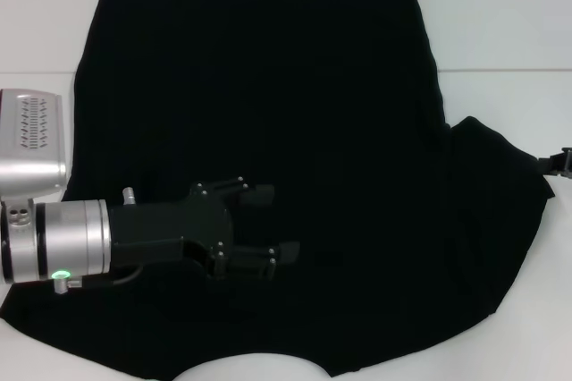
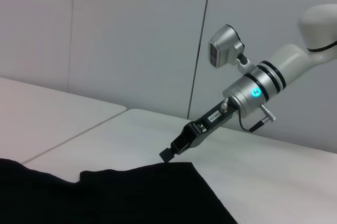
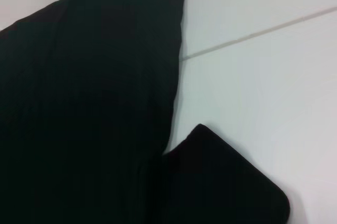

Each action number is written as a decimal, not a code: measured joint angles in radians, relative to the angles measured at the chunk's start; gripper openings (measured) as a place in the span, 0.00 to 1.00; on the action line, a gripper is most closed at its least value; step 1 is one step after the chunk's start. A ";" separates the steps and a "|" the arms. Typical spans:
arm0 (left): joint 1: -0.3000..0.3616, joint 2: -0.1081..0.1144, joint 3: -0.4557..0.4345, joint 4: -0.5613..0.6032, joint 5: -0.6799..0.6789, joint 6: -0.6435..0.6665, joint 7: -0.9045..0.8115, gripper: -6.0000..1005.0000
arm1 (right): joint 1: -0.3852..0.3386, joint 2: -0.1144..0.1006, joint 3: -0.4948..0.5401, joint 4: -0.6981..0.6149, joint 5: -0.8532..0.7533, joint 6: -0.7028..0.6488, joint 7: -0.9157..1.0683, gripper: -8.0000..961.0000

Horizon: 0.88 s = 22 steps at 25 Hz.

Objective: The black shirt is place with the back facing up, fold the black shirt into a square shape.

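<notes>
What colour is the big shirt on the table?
Plain black shirt, with no pattern showing; the head view shows it best.

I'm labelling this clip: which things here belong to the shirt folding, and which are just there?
Part of the job:
- black shirt, spread flat
- left gripper, open above the shirt
- right gripper, at the edge of the shirt's sleeve

Just there:
- white table
- grey wall

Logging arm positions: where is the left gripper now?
In the head view, the left gripper hovers, fingers open, over the plain black soft-fabric shirt, near-left area.
</notes>
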 joint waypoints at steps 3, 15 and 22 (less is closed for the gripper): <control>0.000 0.000 0.000 0.000 0.000 0.001 0.000 0.90 | 0.014 0.001 0.000 0.000 0.002 0.001 -0.001 0.02; -0.002 0.002 -0.001 0.000 0.000 -0.006 0.000 0.90 | 0.099 0.048 -0.013 0.009 0.042 0.009 -0.070 0.02; -0.004 0.004 -0.015 0.000 0.000 -0.007 0.000 0.90 | 0.157 0.078 -0.138 0.016 0.042 -0.023 -0.097 0.02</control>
